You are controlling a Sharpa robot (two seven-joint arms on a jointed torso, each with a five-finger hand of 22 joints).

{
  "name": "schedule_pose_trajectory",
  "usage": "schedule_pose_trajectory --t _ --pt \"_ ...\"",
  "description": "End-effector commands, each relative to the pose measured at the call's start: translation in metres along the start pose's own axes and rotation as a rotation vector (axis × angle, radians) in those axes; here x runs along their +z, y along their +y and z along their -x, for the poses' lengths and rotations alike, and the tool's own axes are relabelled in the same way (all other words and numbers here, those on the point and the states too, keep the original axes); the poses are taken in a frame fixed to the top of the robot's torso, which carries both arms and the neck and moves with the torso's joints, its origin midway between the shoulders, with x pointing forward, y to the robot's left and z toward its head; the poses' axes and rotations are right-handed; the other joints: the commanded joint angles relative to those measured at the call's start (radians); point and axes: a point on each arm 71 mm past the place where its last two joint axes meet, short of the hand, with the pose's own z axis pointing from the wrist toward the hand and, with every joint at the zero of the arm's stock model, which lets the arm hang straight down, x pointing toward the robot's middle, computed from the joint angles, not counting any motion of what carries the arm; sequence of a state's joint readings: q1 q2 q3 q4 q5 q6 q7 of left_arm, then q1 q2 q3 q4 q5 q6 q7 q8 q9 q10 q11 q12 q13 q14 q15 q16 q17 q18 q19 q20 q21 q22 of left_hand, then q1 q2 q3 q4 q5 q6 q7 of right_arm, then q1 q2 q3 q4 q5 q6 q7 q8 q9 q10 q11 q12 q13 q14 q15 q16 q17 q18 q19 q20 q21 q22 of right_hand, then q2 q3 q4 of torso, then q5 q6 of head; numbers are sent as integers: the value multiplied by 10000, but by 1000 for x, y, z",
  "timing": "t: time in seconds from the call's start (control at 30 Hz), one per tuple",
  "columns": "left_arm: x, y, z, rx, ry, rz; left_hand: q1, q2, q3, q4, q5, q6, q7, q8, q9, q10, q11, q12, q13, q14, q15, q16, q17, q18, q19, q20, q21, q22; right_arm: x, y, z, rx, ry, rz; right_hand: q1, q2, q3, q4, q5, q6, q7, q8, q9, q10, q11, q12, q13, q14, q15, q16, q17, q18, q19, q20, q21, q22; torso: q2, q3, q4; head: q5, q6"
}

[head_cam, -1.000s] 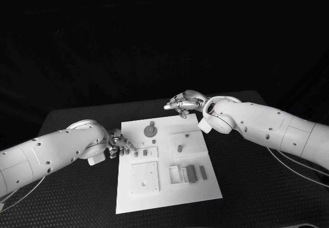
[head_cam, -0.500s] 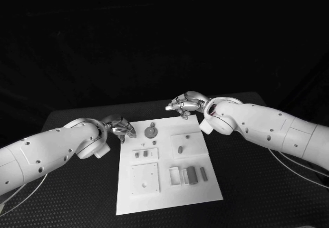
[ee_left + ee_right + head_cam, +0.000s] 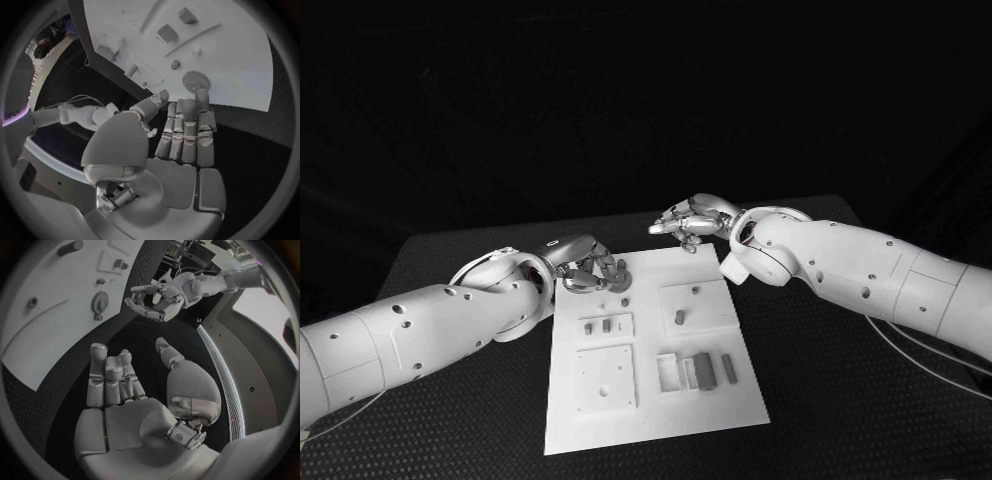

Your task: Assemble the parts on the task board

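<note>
A black tabletop (image 3: pixel 459 420) stands against a dark, unlit background, with the white task board (image 3: pixel 733 405) lying lengthwise down its middle.

The left hand (image 3: pixel 586 268) hovers over the far left corner of the board, fingers curled loosely downward and holding nothing. Half a second ago it was off the board's left edge; a second ago it was closer to the near end, beside the board's middle. It has travelled toward the far end and inward. Seen from the left wrist, its fingers (image 3: pixel 187 130) lie side by side, stretched toward a round grey gear (image 3: pixel 195 80) on the board, fingertips at its edge. From the head camera that gear (image 3: pixel 616 277) sits just beside the hand, near the board's far edge.

The right hand (image 3: pixel 687 221) hangs over the board's far right corner, fingers curled in but gripping nothing, in nearly the same place as before. From its own wrist its fingers (image 3: pixel 107 375) are side by side and empty.

Other small parts lie where they were: a short peg (image 3: pixel 678 314) on a raised square toward the right edge, two small pieces (image 3: pixel 597 324) on a plate near the left edge, and upright blocks (image 3: pixel 705 368) toward the near right corner. No writing or labels can be read on anything.
</note>
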State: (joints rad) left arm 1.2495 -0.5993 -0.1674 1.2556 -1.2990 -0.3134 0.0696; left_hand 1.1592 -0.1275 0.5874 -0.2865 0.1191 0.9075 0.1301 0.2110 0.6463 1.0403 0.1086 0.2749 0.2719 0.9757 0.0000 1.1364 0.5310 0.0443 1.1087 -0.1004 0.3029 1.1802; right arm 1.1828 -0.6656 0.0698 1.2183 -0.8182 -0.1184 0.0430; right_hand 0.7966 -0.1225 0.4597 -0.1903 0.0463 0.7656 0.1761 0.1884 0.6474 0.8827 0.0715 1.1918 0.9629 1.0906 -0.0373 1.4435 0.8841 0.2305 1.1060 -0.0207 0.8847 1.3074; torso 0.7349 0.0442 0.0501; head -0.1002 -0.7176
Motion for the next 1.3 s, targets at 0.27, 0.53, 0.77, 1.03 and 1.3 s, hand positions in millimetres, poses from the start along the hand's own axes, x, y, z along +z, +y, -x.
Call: schedule_pose_trajectory --t 0.27,0.53,0.77,1.03,1.3 --pt "10 -13 -21 1863 50 -1150 248 -183 -175 11 -314 90 31 -76 -253 401 -100 -376 -43 196 -108 195 151 204 258 -77 119 162 1 2 -3 -10 78 111 56 84 1 -39 19 -20 89 -37 10 -56 7 36 -16 -98 4 43 -10 313 -14 -55 -62 162 9 5 -11 -39 20" --pt "15 -10 -34 1817 440 -982 183 -248 -273 60 -408 -72 20 -187 -439 437 -89 -615 -72 261 -106 266 221 216 348 -98 174 259 2 3 -4 -5 104 128 53 89 -2 -40 19 -19 89 -37 11 -56 7 37 -17 -97 5 44 -11 313 -13 -53 -61 163 9 8 -13 -80 1" --pt "18 -9 -46 1823 719 -838 137 -239 -382 89 -406 -15 69 -162 -616 503 -95 -899 -89 437 -122 668 403 337 589 -127 457 585 2 4 -4 -2 120 147 51 92 -5 -42 19 -19 89 -37 11 -56 7 38 -19 -97 5 44 -11 313 -13 -52 -61 163 7 1 -7 -111 -12" --pt "20 -6 -49 1836 789 -713 154 -177 -380 110 -366 35 128 -128 -757 453 -73 -1178 -122 532 -107 1033 530 461 754 -120 704 897 2 4 -5 -2 125 149 50 95 -8 -44 19 -18 90 -37 12 -56 8 39 -20 -97 5 45 -12 313 -13 -52 -60 163 5 10 -7 -157 -33" --pt "23 -5 -52 1842 940 -578 199 -77 -323 118 -300 85 136 -91 -843 510 -75 -1309 -149 618 -110 1250 571 553 868 -113 855 1089 2 4 -5 0 136 156 47 96 -11 -45 19 -18 90 -37 12 -56 8 41 -21 -96 5 46 -12 313 -12 -51 -60 163 -1 9 -2 -170 -43"
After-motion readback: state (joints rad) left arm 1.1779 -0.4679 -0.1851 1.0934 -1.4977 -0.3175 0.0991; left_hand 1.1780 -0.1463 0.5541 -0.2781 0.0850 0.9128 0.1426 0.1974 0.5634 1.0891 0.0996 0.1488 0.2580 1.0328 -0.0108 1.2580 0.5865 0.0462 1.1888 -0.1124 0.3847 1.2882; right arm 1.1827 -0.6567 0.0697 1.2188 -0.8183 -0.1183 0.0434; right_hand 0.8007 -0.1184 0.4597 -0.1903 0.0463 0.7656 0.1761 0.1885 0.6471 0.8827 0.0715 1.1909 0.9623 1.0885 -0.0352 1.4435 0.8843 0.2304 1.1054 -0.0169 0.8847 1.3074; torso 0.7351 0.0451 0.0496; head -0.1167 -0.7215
